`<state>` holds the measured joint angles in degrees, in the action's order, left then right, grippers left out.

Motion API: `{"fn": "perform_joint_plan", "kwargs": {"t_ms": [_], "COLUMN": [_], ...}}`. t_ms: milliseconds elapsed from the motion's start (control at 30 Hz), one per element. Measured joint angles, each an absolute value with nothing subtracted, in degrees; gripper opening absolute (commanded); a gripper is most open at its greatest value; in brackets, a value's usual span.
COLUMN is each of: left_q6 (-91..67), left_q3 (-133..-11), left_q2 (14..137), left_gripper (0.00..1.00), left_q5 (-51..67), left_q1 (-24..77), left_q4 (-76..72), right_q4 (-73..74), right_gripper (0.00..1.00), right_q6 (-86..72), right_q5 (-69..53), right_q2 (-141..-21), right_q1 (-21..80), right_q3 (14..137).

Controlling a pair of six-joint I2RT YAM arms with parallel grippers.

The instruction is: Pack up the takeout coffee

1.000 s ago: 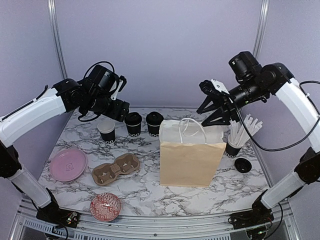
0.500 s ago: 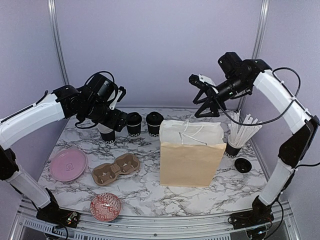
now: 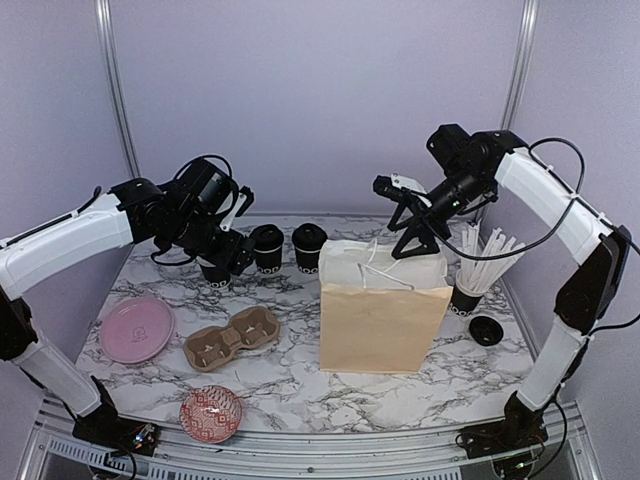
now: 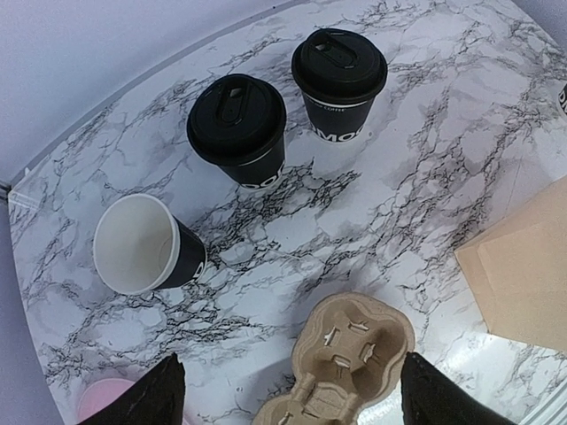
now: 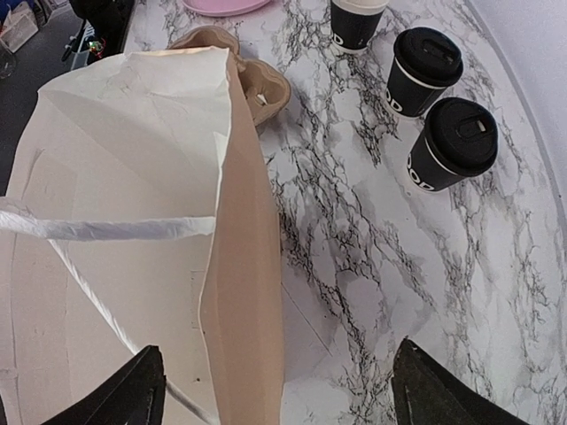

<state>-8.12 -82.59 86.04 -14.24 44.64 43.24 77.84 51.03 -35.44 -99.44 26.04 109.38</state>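
Left end effector lowered, open — cups ahead

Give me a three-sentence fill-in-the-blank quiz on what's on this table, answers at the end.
1. Beside the open coffee cup stand ___ lidded coffee cups.
2. The plate is coloured ___.
3. The cup of straws stands on the paper bag's ___ side.
Answers: two; pink; right.

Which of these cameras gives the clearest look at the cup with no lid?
The left wrist view: the lidless cup stands whole, its white inside empty. In the top external view the left arm covers most of the cup, leaving its lower wall. The right wrist view cuts the cup off at the picture's top edge.
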Motion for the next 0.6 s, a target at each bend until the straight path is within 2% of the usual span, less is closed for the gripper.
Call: {"fn": "perform_joint_plan", "kwargs": {"t_ms": [267, 533, 600], "left_q6": [-7.90, -7.53, -7.53], "left_q3": [-80.51, -79.44, -79.44], "left_q2": [86.06, 86.70, 87.00], "left_gripper": [0.83, 0.83, 0.83], "left_q5": [-12.47, -11.46, -11.16], "left_q1": [44.64, 44.64, 44.64], "left_q4": [43.24, 43.46, 43.46], "right_q4": [77.89, 78.19, 78.24], "right_gripper": [0.84, 0.66, 0.64], "right_q6": [51.44, 52.53, 52.51], "right_q5": [-35.55, -35.88, -36.60], "right_q2": [-96.49, -98.43, -99.18], "right_q1": [26.04, 26.13, 26.13], "right_q3": [107.02, 103.59, 104.09]}}
